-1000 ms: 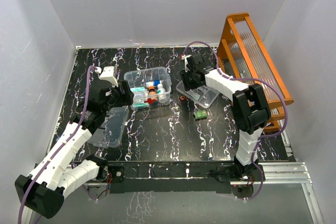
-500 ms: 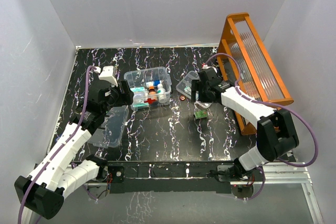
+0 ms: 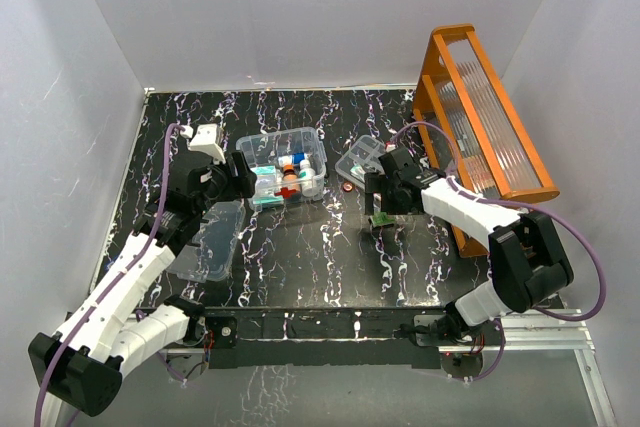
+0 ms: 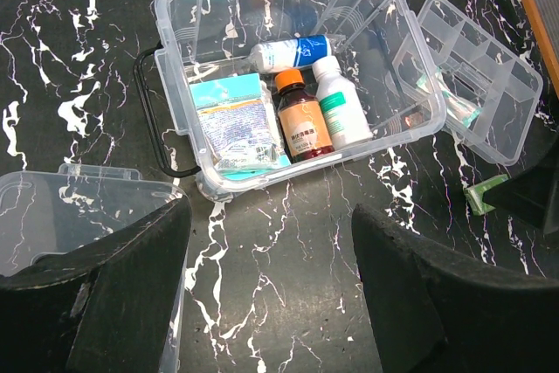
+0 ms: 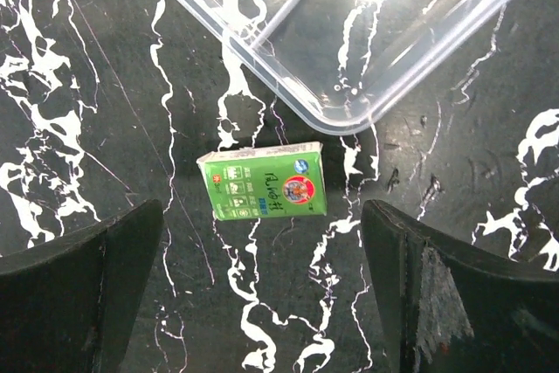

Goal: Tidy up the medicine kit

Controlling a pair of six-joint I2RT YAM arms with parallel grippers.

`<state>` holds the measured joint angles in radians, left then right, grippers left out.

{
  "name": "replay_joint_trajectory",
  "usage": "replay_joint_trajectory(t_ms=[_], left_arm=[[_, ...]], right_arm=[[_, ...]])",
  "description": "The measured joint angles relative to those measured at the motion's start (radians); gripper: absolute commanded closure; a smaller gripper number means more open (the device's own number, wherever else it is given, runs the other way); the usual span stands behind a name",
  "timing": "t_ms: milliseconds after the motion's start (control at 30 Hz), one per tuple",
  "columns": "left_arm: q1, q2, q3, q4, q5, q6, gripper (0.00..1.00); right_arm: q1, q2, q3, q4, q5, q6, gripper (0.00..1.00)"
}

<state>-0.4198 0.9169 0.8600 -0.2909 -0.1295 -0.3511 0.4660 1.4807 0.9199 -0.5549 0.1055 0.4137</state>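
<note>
Open medicine box, both claws spread wide and empty.
The small clear plastic box with a red cross (image 4: 349,6) sits just ahead of the left claw (image 4: 279,303); its clear plastic lid (image 4: 52,216) lies by one finger. The clear divided tray (image 5: 419,50) and a small green paper box (image 5: 266,191) lie just ahead of the right claw (image 5: 262,294).

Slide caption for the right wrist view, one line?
Open right pincer above a small green box lying flat on the black marbled table, just off the clear tray corner.
</note>
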Motion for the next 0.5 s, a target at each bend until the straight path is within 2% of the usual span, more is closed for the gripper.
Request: replay_joint_trajectory(t_ms=[267,400,500], left_arm=[[0.000,0.003,0.000,0.000,0.003,0.003,0.27],[0.000,0.003,0.000,0.000,0.003,0.003,0.27],[0.000,0.003,0.000,0.000,0.003,0.003,0.27]], right_arm=[[0.019,0.096,0.000,0.014,0.005,-0.048,0.10],[0.020,0.123,0.000,0.021,0.021,-0.068,0.27],[0.020,0.145,0.008,0.030,0.025,-0.078,0.34]])
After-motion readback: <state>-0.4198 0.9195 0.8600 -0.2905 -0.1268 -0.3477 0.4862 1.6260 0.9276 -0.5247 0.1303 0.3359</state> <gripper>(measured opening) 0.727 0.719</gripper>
